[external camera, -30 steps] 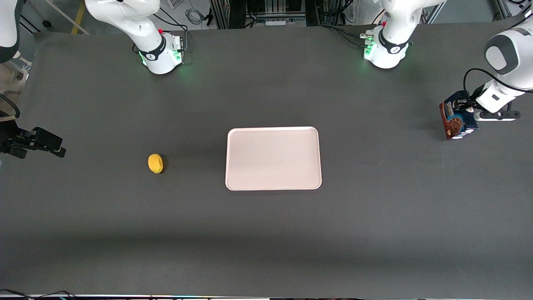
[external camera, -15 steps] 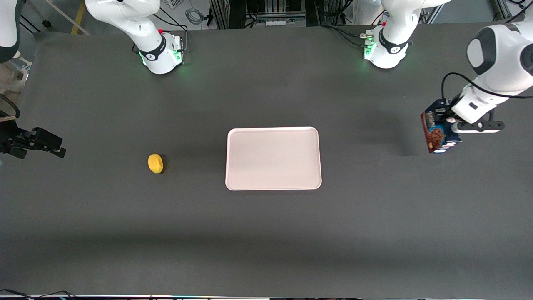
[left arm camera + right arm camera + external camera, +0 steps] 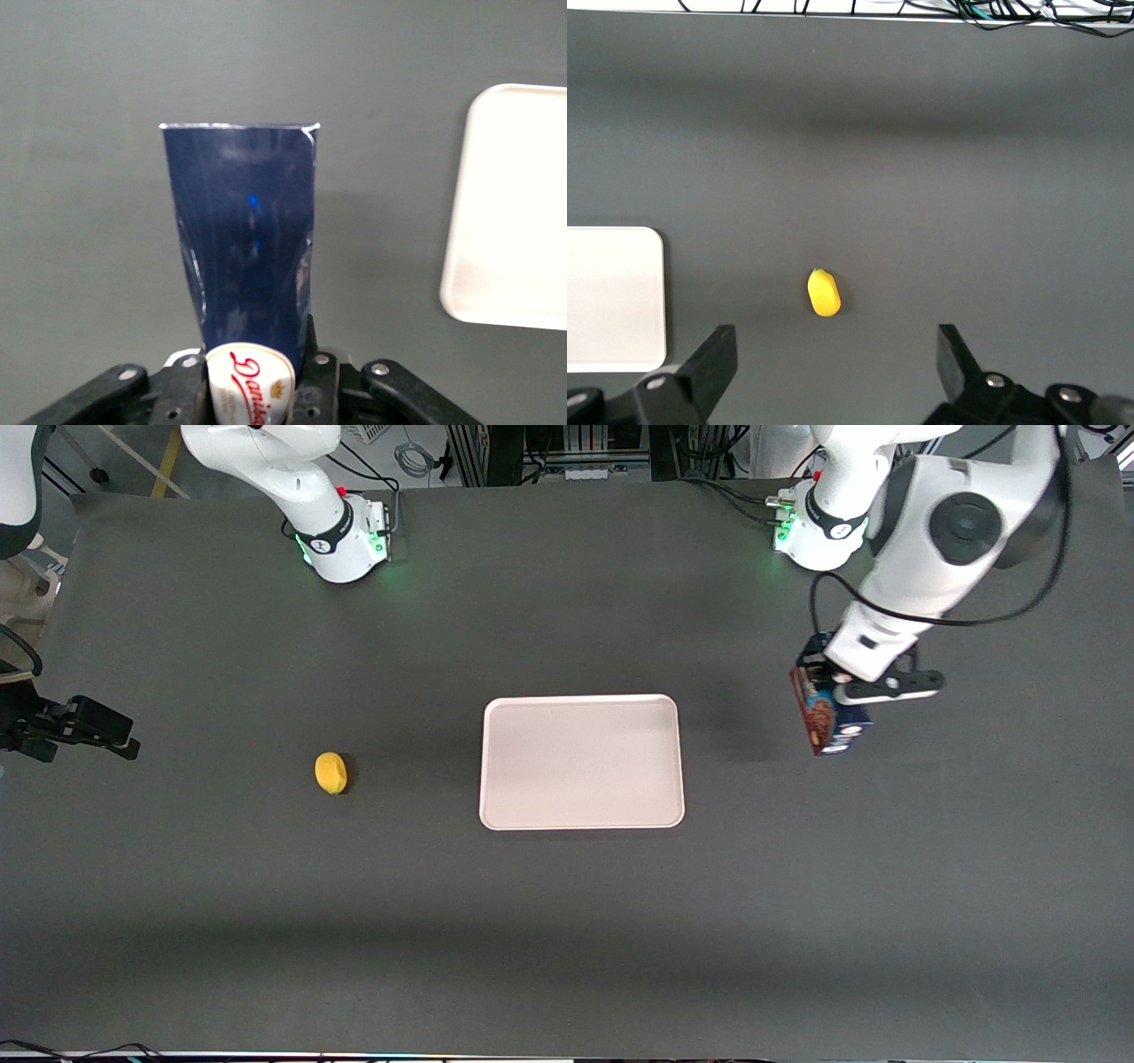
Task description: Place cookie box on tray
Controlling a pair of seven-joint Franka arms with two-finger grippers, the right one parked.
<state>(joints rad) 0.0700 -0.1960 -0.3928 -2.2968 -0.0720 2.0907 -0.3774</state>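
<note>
Claw (image 3: pixel 837 691) grips the cookie box (image 3: pixel 819 717) upright, hanging lengthwise, near the tray (image 3: pixel 581 762).

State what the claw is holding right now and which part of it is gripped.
The claw is shut on the cookie box, gripping one end of its slim sides; the box hangs above the table, short of the tray.

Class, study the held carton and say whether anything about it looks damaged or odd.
Yes. The slim navy-blue cookie box, held by the pincer shut on it above the dark table toward the working arm's end, looks dented: its side buckles inward near the grip. The pale pinkish-white rectangular tray lies flat, with nothing on it.
</note>
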